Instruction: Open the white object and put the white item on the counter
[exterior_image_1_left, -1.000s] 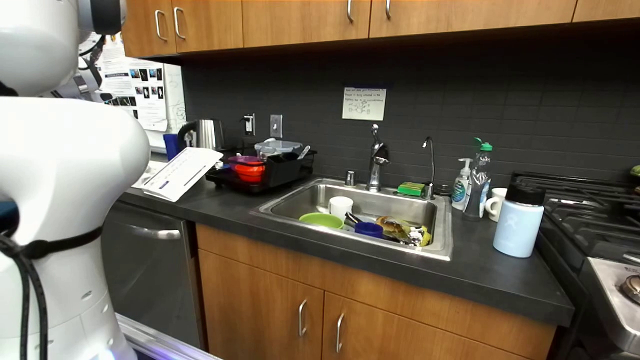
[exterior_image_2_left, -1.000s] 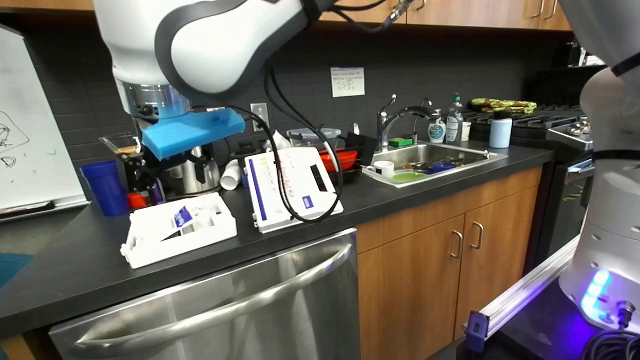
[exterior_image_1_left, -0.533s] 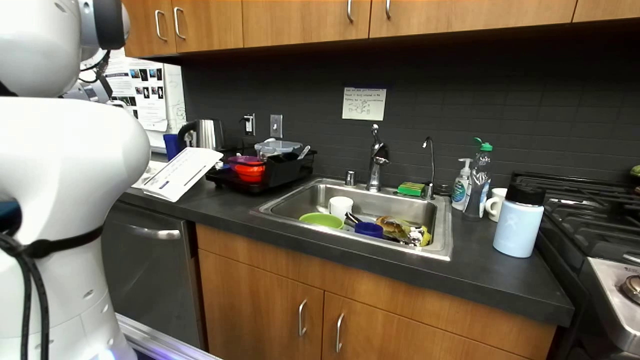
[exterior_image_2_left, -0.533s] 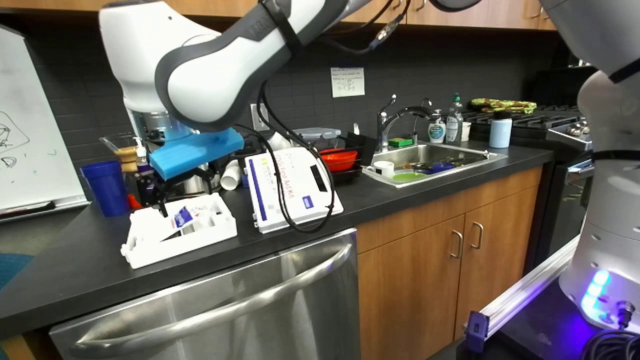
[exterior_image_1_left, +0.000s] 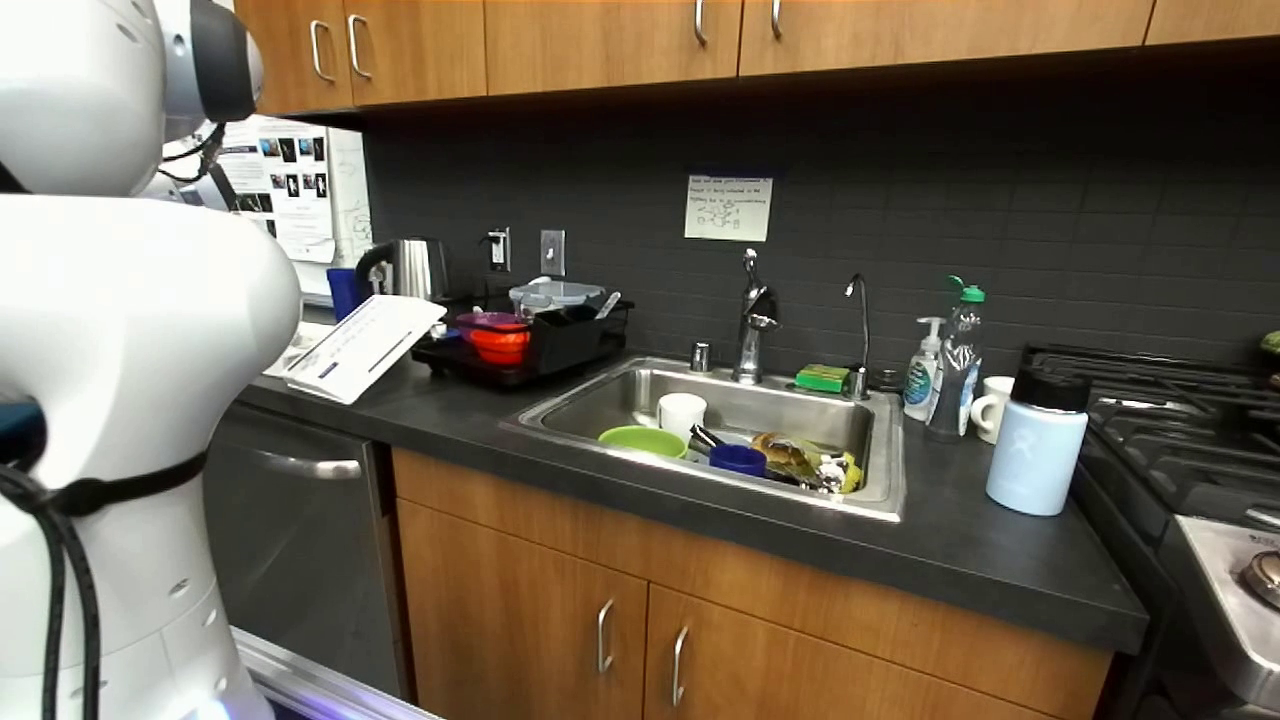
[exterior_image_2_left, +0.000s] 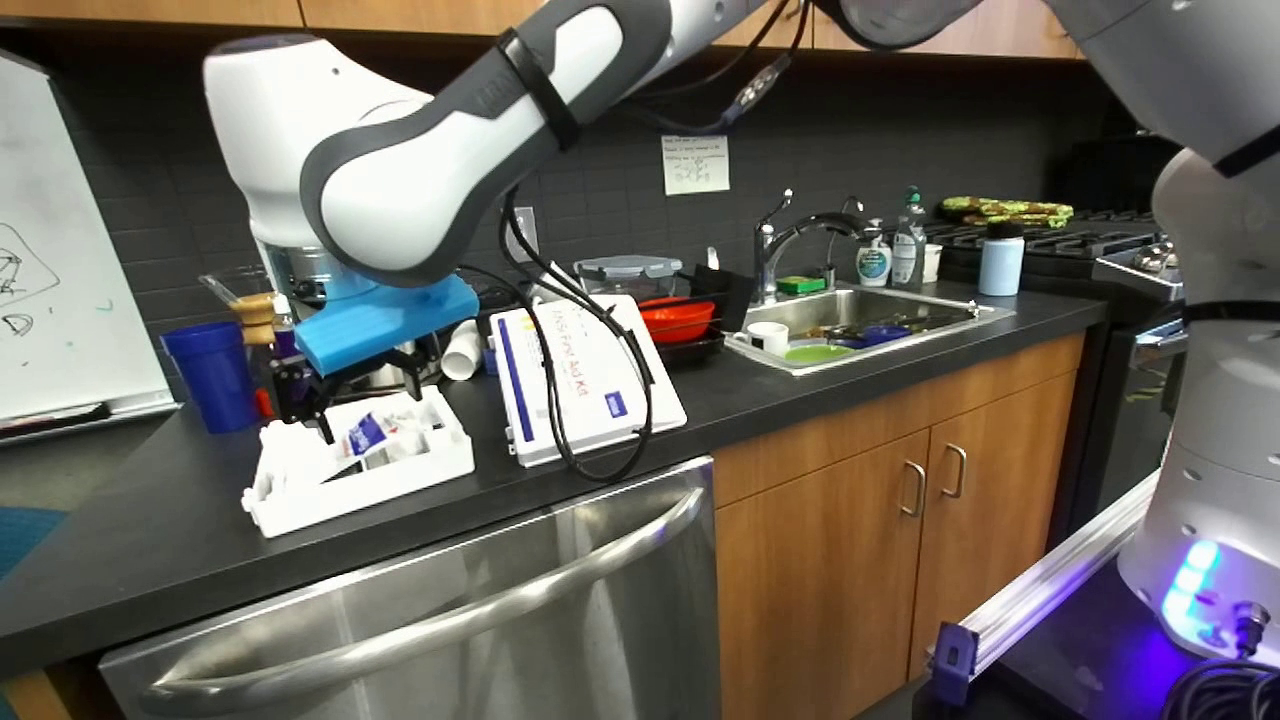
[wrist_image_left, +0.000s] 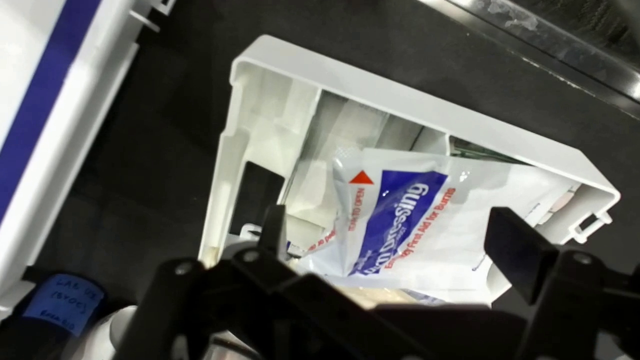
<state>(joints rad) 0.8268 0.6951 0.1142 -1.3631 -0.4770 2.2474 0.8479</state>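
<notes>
"Below our claw (wrist_image_left: 387, 218), what do we find?"

"We find the white packet (wrist_image_left: 450, 225), with 'Dressing' printed on its blue patch. Seen from the wrist view, it lies between our two fingertips (wrist_image_left: 520, 255)."

"How do we hold those tips?"

"Spread wide apart. Whether either one touches the packet, we cannot tell."

"And what does our packet rest in?"

"It lies slantwise across the compartments of the white tray (wrist_image_left: 360, 84), which sits on the dark counter (exterior_image_2_left: 150, 520) with its top uncovered. In an exterior view we see our claw hanging over that tray."

"What is around it?"

"Just beside, apart from the tray, we have the white case (exterior_image_2_left: 595, 385) lettered First Aid Kit, tilted. Near them we see a blue cup (exterior_image_2_left: 212, 375) and a white cylinder (exterior_image_2_left: 462, 350)."

"Farther along?"

"We come to the sink (exterior_image_1_left: 887, 455), with a white mug (exterior_image_1_left: 680, 412) and a green bowl (exterior_image_1_left: 640, 441) inside, then a light-blue bottle (exterior_image_1_left: 1037, 460) with a black cap, upright near the stove (exterior_image_1_left: 1220, 600)."
</notes>
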